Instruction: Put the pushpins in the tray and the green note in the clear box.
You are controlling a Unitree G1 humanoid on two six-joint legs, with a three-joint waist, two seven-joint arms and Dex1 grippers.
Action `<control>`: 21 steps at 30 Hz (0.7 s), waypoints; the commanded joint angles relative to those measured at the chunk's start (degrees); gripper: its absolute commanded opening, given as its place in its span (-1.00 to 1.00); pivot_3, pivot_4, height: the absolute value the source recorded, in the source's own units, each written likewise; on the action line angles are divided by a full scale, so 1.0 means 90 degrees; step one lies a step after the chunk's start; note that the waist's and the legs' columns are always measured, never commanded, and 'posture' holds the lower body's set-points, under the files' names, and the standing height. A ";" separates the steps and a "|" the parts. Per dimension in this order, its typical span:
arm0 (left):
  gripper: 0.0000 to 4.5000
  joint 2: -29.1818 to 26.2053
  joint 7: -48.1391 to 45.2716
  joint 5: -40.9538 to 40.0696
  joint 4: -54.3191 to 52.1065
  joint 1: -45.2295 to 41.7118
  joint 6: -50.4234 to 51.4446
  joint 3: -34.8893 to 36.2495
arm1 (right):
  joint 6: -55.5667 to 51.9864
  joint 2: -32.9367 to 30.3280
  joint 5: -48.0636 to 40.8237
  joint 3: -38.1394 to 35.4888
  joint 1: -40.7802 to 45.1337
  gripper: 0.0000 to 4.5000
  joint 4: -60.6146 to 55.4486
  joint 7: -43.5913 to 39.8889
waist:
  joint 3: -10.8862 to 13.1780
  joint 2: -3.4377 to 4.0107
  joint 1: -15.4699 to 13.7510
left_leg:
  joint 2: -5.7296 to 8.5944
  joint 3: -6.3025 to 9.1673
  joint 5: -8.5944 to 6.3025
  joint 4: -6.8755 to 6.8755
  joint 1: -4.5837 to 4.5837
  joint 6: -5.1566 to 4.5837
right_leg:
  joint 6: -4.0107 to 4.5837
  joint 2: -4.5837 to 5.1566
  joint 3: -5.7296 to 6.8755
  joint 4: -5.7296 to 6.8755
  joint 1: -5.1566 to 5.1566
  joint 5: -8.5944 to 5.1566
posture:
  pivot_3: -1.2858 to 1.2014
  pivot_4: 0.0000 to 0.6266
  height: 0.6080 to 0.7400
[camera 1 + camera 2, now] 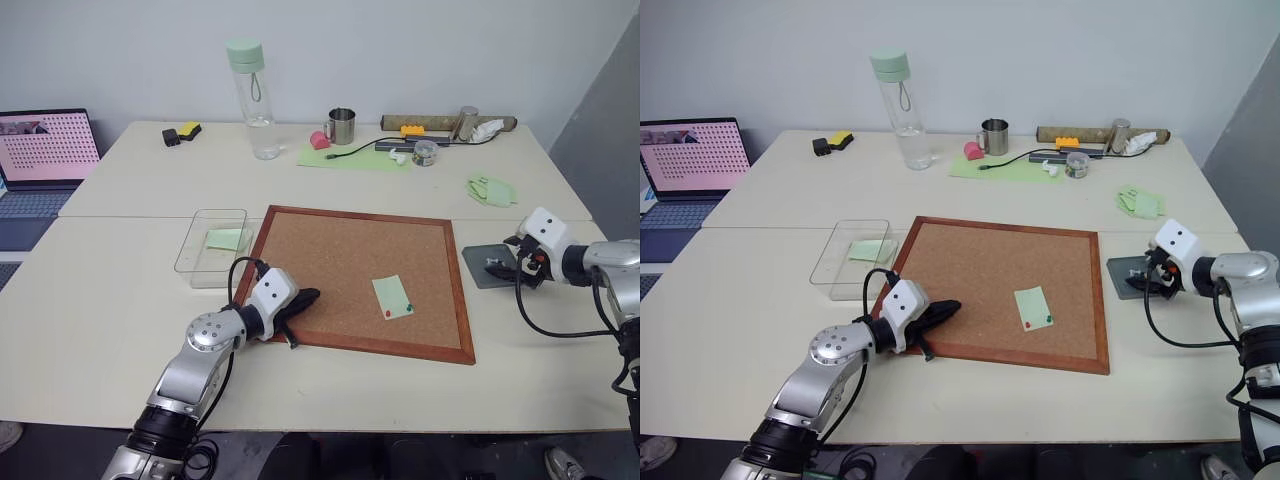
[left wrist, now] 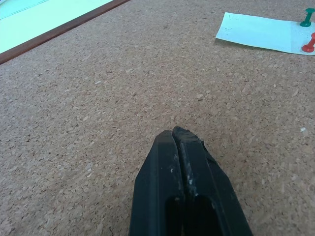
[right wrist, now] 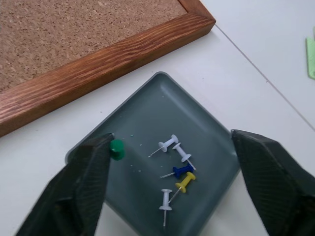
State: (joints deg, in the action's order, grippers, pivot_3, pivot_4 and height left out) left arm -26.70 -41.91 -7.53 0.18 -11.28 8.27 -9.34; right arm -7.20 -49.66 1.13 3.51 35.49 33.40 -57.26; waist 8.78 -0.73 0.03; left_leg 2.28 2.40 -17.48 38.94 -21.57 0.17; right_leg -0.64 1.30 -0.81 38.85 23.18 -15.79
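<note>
The green note [image 1: 393, 296] lies on the corkboard [image 1: 330, 250], held by a red pushpin [image 1: 388, 313] and a green pushpin [image 1: 409, 307]. Both pushpins also show in the left wrist view, red [image 2: 309, 45] and green [image 2: 306, 19]. My left gripper [image 2: 179, 132] is shut and empty, resting on the cork near the board's left edge. My right gripper [image 3: 171, 140] stands open just above the grey tray [image 3: 147, 103], right of the board. Several pins lie in the tray, and a green one clings to the gripper's left fingertip above it. The clear box [image 1: 195, 262] sits left of the board.
A pale green slip [image 1: 225, 239] lies inside the clear box. At the back stand a water bottle [image 1: 252, 98], a metal cup [image 1: 342, 126], a large green sheet [image 1: 350, 157] with a cable, and a laptop [image 1: 45, 150]. A green wad [image 1: 491, 190] lies behind the tray.
</note>
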 commanded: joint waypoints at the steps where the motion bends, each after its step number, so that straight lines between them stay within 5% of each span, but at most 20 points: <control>1: -1.00 -0.0001 -0.0005 0.0210 0.0262 0.0088 0.0093 -0.0157 | 0.0364 -0.0054 0.0226 -0.0025 0.0021 0.96 0.0055 0.0346 | 0.0000 0.0000 -0.0004 | 0.0000 0.0000 0.0000 0.0000 0.0000 0.0000 | 0.0000 0.0000 0.0000 0.0000 0.0000 0.0000 | 0.03 -0.52 1.00; 21: -1.00 0.0070 0.0048 0.0237 0.0364 0.0054 0.0043 -0.0208 | -0.0037 -0.0059 0.0049 -0.0171 -0.0262 0.96 -0.0300 0.0067 | -0.0005 0.0007 -0.0015 | 0.0000 -0.0001 0.0000 0.0001 0.0003 0.0000 | 0.0000 0.0000 -0.0002 0.0000 -0.0004 0.0000 | 0.03 -0.52 1.00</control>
State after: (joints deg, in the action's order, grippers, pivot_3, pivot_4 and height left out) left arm -26.48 -41.84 -7.50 0.91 -11.64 7.80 -9.64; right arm -7.95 -49.03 2.12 3.41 33.00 32.39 -56.85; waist 8.74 -0.66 -0.11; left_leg 2.28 2.39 -17.48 38.95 -21.53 0.17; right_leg -0.64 1.30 -0.83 38.85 23.12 -15.78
